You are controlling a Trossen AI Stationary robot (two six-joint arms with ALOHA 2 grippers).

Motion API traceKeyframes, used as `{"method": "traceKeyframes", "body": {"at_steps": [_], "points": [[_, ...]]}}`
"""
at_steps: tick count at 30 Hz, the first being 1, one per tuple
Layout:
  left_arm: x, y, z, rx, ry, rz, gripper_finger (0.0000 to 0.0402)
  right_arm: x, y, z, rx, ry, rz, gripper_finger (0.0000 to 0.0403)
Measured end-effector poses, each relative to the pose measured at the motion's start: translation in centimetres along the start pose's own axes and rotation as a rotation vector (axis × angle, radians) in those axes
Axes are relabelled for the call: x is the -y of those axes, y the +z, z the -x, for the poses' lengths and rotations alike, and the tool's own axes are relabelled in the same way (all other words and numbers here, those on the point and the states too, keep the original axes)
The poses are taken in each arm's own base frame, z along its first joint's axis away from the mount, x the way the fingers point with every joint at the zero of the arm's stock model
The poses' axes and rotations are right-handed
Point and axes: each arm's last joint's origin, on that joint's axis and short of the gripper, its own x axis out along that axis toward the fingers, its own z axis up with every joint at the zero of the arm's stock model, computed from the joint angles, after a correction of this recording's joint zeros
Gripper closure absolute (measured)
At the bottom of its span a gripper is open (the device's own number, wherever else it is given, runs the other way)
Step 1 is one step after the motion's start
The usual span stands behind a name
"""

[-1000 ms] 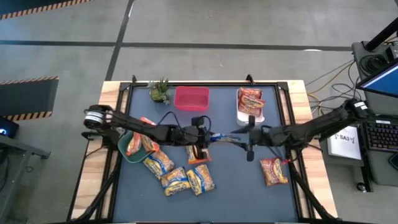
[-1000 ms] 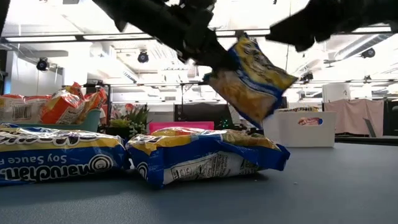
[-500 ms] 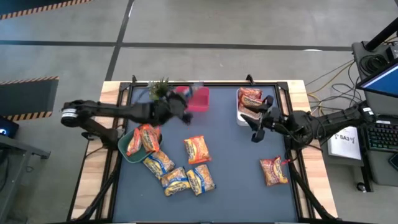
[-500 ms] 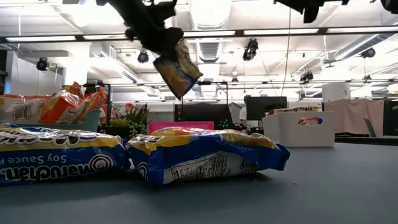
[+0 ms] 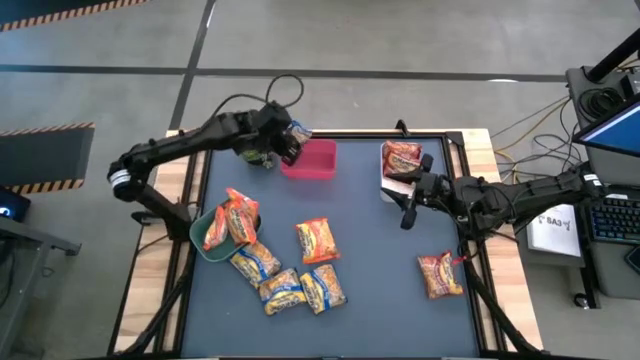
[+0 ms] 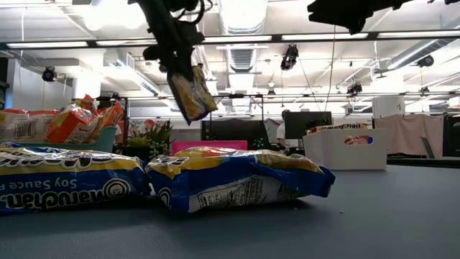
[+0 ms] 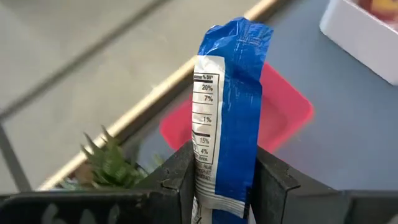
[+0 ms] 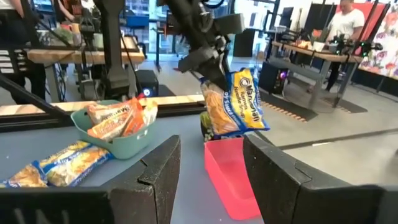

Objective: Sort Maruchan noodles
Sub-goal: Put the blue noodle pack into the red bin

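Lifted from mid-table, the blue-and-yellow Maruchan packet (image 6: 190, 92) now hangs over the pink bin (image 5: 309, 160), pinched by the left gripper (image 7: 217, 186); right gripper (image 8: 208, 168) gapes empty.

Count, high view: 4 yellow/blue packets (image 5: 283, 290) (1 held), ~3 orange packets (image 5: 316, 241), ~3 red packets (image 5: 440, 275). 3 bins: green bin (image 5: 200, 240), pink bin (image 5: 310, 160), white bin (image 5: 392, 186). 1 plant (image 5: 256, 152).

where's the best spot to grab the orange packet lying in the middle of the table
The orange packet lies flat on the mat with open table on every side but the near one, where a blue-and-yellow packet lies close, its long axis running roughly toward and away from the far edge. Come straight down from above and pinch across its narrower width near the middle. The right gripper is empty and its jaws are open, so it looks best placed to do it.
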Motion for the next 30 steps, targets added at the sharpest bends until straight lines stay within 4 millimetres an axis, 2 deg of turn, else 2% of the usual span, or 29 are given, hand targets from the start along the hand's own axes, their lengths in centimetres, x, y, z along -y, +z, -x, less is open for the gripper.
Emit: {"method": "traceKeyframes", "body": {"at_steps": [5, 12, 19, 25, 30], "points": [[0.0, 0.8, -1.5, -0.137, 0.053, -0.021, 0.0309, 0.3, 0.0, -0.1, -0.004, -0.019, 0.002, 0.0237], [0.5, 1.7, -4.3, -0.182, 0.090, -0.020, 0.0308, 0.4, -0.2, -0.2, -0.019, -0.024, 0.003, 0.0237], [-0.8, 2.9, -6.5, -0.219, 0.137, 0.064, 0.0307, 0.4, -0.3, -0.2, -0.019, -0.023, 0.003, 0.0236], [-0.9, 3.3, -7.6, -0.254, 0.082, 0.110, 0.0307, 0.4, -0.3, -0.2, -0.021, -0.022, 0.004, 0.0236], [-0.8, 3.4, -7.7, -0.257, 0.068, 0.113, 0.0306, 0.4, -0.4, -0.2, -0.035, -0.021, 0.011, 0.0236]]}}
